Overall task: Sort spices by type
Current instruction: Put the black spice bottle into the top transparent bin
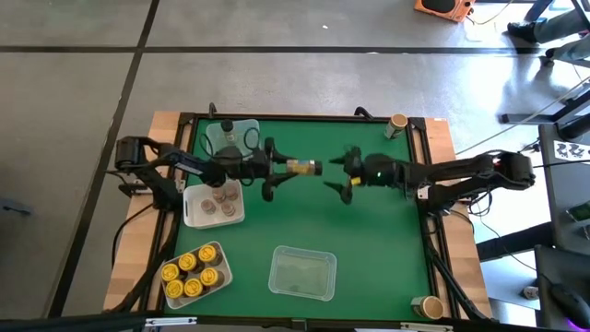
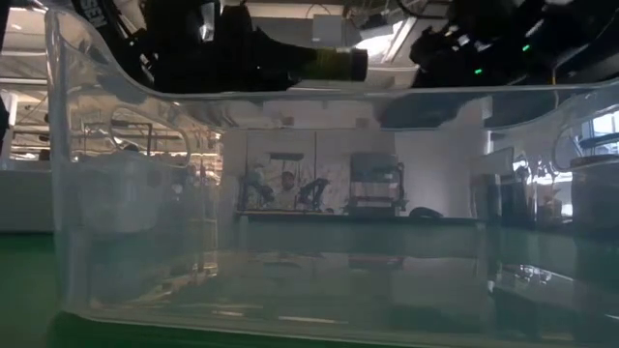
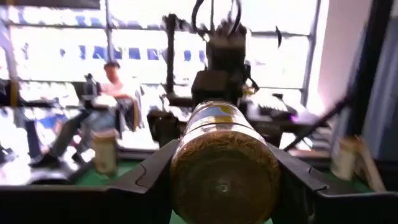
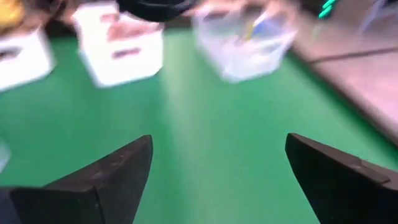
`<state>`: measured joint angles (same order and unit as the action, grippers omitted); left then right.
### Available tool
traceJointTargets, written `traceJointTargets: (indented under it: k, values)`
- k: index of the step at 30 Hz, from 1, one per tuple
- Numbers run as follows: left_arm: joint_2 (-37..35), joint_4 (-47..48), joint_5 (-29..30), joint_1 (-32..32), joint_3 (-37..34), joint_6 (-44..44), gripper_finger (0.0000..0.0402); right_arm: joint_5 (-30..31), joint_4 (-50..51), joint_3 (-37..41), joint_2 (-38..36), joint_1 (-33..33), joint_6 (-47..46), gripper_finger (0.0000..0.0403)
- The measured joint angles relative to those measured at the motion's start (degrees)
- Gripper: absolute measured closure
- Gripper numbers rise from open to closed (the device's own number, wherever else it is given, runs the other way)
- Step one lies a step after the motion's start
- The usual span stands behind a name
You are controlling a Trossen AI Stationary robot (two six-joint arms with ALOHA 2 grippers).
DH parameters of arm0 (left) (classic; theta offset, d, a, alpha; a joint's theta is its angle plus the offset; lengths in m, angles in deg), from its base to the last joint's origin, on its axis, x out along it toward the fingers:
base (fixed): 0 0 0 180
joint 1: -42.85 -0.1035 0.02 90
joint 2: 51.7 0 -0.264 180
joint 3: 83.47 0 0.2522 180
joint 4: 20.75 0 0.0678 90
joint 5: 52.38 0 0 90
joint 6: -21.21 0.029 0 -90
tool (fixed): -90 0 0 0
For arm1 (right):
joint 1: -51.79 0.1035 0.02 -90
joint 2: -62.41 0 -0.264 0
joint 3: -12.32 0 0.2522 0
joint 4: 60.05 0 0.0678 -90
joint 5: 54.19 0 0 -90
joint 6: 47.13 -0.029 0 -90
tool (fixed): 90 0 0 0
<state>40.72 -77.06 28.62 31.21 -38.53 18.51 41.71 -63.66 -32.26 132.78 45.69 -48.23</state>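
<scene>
Left jaws clamp spice jar | right jaws wide | label unreadable

The floor around the counter is grey concrete with dark seams. An orange object lies on it at the far right. Behind the counter, bright windows give light, and a person sits there.
</scene>
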Motion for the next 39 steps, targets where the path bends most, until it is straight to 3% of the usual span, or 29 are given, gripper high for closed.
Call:
traceJointTargets:
  k: [7, 12, 19, 22, 26, 33, 39]
  values:
    - [0.3, -7.8, 0.5, -4.6, 0.7, -3.6, 0.0217, -1.5, -17.8, 0.8, 1.0, -6.8, 4.1, 0.0036]
    - [0.7, -9.1, 0.5, -5.5, 3.5, -4.5, 0.0217, -8.3, -29.8, -0.9, 3.1, -8.7, 7.7, 0.0036]
    - [0.7, -8.6, 0.0, -5.5, 6.6, -4.5, 0.0217, -22.1, -31.2, -8.8, 5.2, -11.8, 8.1, 0.0036]
    - [0.7, -8.9, -0.4, -5.5, 6.6, -4.6, 0.0217, -24.7, -31.1, -10.9, 6.3, -11.5, 9.4, 0.004]
    - [0.7, -10.0, -0.3, -5.5, 6.6, -4.6, 0.0217, -26.1, -32.4, -12.6, 8.5, -11.6, 10.6, 0.0077]
    - [0.7, -10.3, -1.2, -5.6, 6.6, -4.4, 0.0215, -27.1, -32.6, -14.8, 10.8, -11.7, 11.8, 0.0193]
    - [0.5, -7.6, -0.1, -6.1, 6.6, -5.4, 0.0145, -25.2, -30.1, -15.4, 10.9, -11.6, 13.8, 0.0194]
